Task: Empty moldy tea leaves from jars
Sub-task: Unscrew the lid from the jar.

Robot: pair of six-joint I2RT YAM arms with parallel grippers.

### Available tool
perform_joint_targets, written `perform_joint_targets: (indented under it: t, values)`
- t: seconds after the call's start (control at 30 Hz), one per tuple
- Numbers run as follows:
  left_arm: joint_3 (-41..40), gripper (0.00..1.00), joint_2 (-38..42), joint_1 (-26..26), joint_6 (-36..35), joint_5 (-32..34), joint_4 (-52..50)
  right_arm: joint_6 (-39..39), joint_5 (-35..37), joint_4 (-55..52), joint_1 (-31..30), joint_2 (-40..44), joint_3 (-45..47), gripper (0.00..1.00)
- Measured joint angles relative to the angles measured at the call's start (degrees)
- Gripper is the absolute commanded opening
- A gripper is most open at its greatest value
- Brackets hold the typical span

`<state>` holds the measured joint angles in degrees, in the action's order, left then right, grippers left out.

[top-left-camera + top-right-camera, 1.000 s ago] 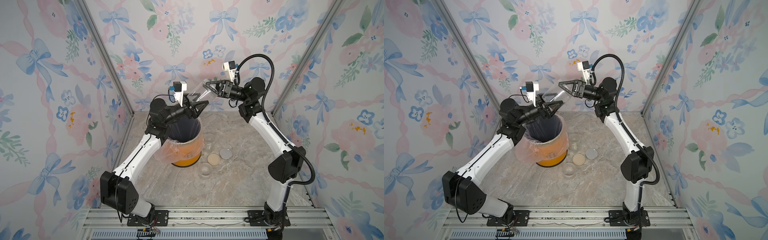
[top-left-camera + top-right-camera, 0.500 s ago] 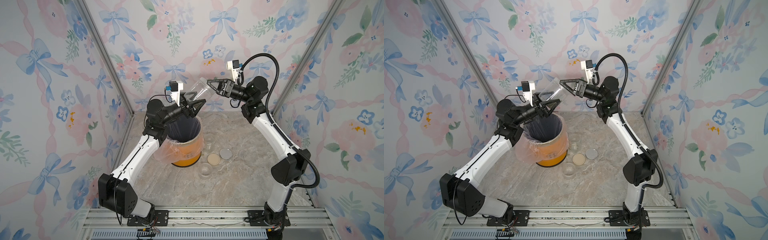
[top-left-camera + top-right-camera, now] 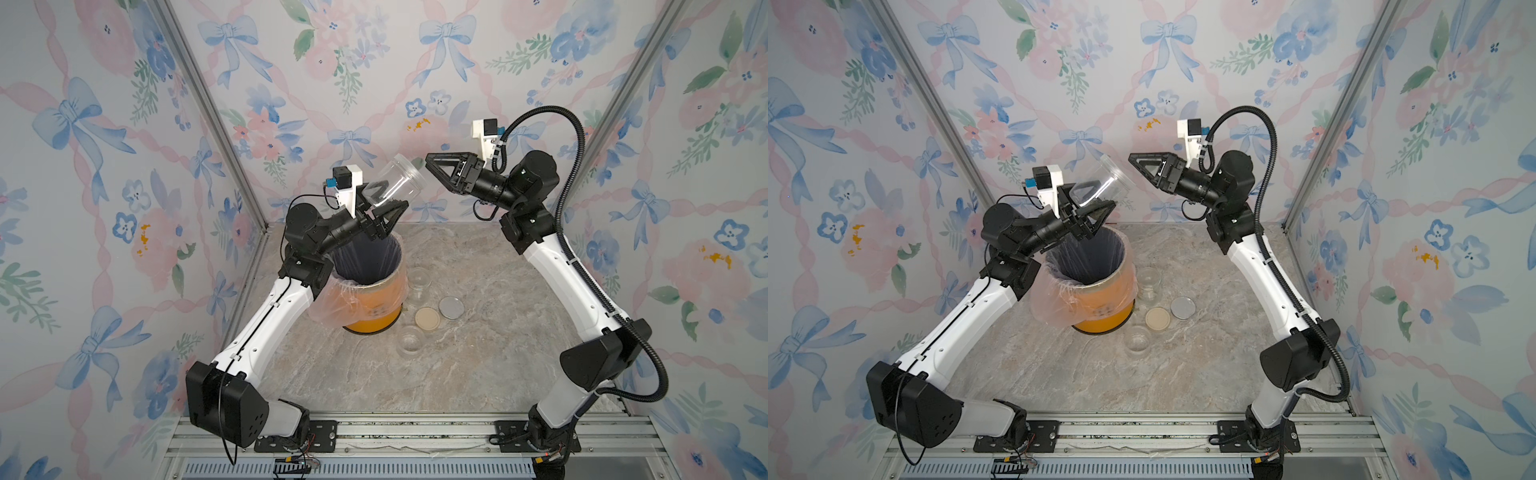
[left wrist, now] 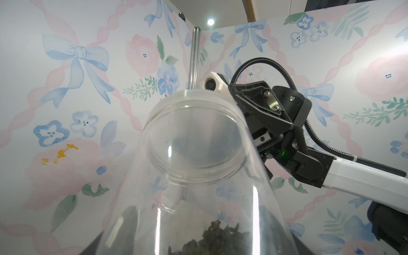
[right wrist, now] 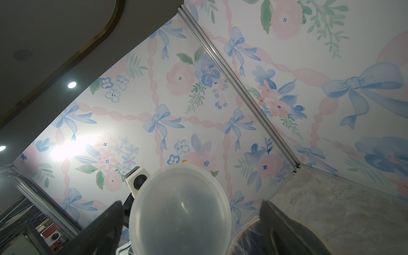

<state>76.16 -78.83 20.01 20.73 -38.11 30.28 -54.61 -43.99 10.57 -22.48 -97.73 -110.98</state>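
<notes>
The left gripper (image 3: 384, 200) pinches a clear jar (image 3: 397, 183) by its body and holds it tilted in the air above the back of the orange bin (image 3: 374, 322), the capped end pointing up toward the right gripper (image 3: 430, 160). The tea leaves (image 4: 212, 238) sit as a dark clump at the jar's low end, near the left fingers. The translucent lid (image 5: 180, 212) is on. The right gripper's jaws stand spread wide, one finger on either side of it, with gaps showing. On the table (image 3: 478, 374) a second jar (image 3: 417, 279) stands open just beside the bin and a third jar (image 3: 409, 338) stands nearer the front, with a beige lid (image 3: 428, 318) and a silver lid (image 3: 451, 307) lying flat near them.
</notes>
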Motion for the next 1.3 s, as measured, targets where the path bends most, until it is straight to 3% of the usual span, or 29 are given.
perform_joint_targets:
  t: [0.37, 0.67, 0.83, 1.03, 1.3]
  values:
    - [-4.33, 0.29, 3.91, 0.37, -25.66, 7.06, -0.2, 1.01, 12.35, -18.91, 0.0, 8.48, 1.62, 0.97]
    - [-9.31, 0.28, 7.82, 6.56, -54.51, 12.46, -1.92, -0.24, 15.58, -26.86, -0.35, 8.09, 1.22, 0.96]
    - [-10.49, 0.27, 9.49, 8.13, -65.4, 16.76, -1.81, -0.42, 16.74, -28.5, -1.55, 7.15, 1.07, 0.97]
    - [-11.58, 0.27, 9.66, 8.5, -71.93, 19.23, -1.66, -0.52, 18.1, -28.52, -4.72, 5.66, 0.68, 0.97]
    - [-12.04, 0.28, 9.64, 8.92, -73.75, 19.82, -1.64, -2.1, 20.02, -27.04, -6.69, 4.79, 0.31, 0.97]
